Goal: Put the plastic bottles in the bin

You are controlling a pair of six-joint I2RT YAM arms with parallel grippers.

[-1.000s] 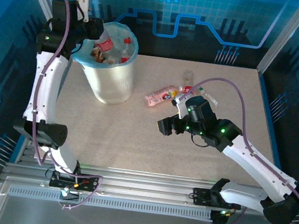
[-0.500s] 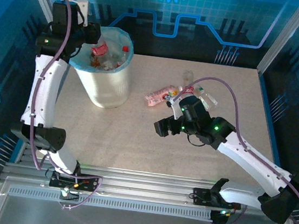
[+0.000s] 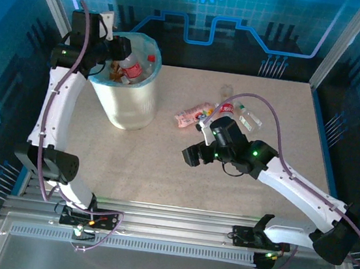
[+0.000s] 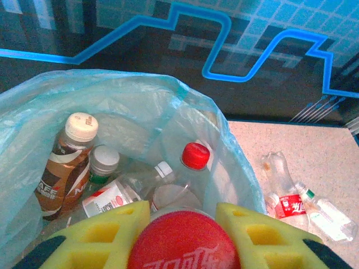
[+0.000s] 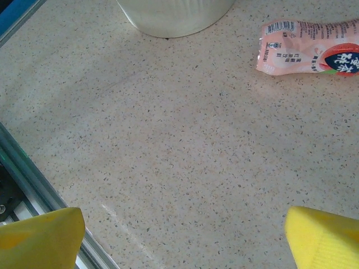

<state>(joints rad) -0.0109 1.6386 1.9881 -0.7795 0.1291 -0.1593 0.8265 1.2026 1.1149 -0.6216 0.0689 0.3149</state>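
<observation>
My left gripper (image 4: 182,216) (image 3: 120,52) is shut on a red-labelled plastic bottle (image 4: 183,246) (image 3: 131,70), held over the mouth of the bin (image 3: 131,105) (image 4: 112,84). The white ribbed bin has a light-blue bag and holds several bottles, among them a brown one (image 4: 64,168) and a red-capped one (image 4: 195,158). A pink bottle (image 3: 192,114) (image 5: 308,53) lies on the table. My right gripper (image 3: 190,155) (image 5: 182,246) hangs open over bare table, nearer than the pink bottle, with nothing between its yellow pads (image 5: 42,238).
Two more bottles lie behind the right arm: a red-labelled one (image 3: 226,107) (image 4: 289,204) and a clear one (image 3: 251,119) (image 4: 331,216). The bin's base (image 5: 174,14) stands left of the pink bottle. A metal rail (image 5: 33,185) runs along the table's near edge.
My left gripper has shifted right with the red-labelled bottle, further over the bin's mouth. My right arm has slid left and nearer, away from the bottles behind it.
</observation>
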